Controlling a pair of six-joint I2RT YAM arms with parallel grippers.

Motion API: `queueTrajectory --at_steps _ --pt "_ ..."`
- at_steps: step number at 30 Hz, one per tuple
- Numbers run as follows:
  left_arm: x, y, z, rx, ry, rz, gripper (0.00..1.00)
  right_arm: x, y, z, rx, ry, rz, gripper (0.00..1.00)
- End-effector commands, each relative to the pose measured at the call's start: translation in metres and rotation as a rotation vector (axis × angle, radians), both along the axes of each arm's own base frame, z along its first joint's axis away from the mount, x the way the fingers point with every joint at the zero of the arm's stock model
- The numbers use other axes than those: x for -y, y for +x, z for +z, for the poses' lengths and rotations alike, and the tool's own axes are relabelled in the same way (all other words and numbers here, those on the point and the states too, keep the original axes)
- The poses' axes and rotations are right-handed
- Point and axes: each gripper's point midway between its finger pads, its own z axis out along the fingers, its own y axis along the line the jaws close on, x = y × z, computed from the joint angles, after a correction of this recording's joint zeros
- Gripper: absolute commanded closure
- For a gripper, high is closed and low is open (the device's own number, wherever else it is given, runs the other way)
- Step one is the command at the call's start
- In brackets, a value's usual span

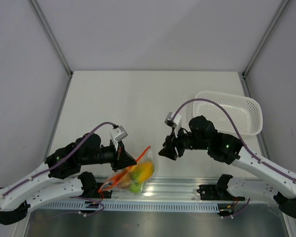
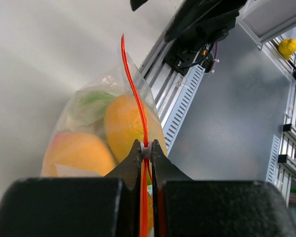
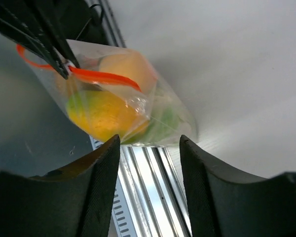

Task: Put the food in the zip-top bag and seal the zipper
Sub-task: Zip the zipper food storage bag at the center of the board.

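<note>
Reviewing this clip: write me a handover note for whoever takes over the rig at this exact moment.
Left gripper: shut on the zipper, pinching the strip partway along.
Right gripper: open, facing the bag, not touching it.
Zip-top bag: at the near table edge over the rail, held by its mouth.
Food: orange, yellow and green pieces inside the bag; none loose on the table in the top view.
Done: loading.
Left: sealing. I cannot tell whether the strip is closed along its whole length, so probably run the pinch to the end and check.

White table (image 1: 138,98), pale grey walls (image 1: 148,29), aluminium edge rail (image 1: 182,186)
</note>
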Motion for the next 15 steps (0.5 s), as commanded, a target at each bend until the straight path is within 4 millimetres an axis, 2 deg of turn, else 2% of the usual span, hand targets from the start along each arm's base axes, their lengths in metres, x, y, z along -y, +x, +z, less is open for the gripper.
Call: queueTrajectory --at_steps 1,5,7,15 --pt "0.010 -0.008 0.037 0.047 -0.108 -0.076 0.99 -0.021 -0.022 0.031 0.053 0.074 0.244 0.45" --pt "0.015 -0.011 0.035 0.032 -0.107 -0.104 0.99 -0.037 -0.018 0.036 0.076 0.050 0.328 0.38" --pt "0.016 -0.012 0.034 0.029 -0.105 -0.113 0.99 -0.042 -0.023 0.040 0.074 0.057 0.378 0.36" --pt "0.023 -0.013 0.037 0.027 -0.121 -0.141 0.99 -0.064 -0.026 0.039 0.056 0.021 0.505 0.34"
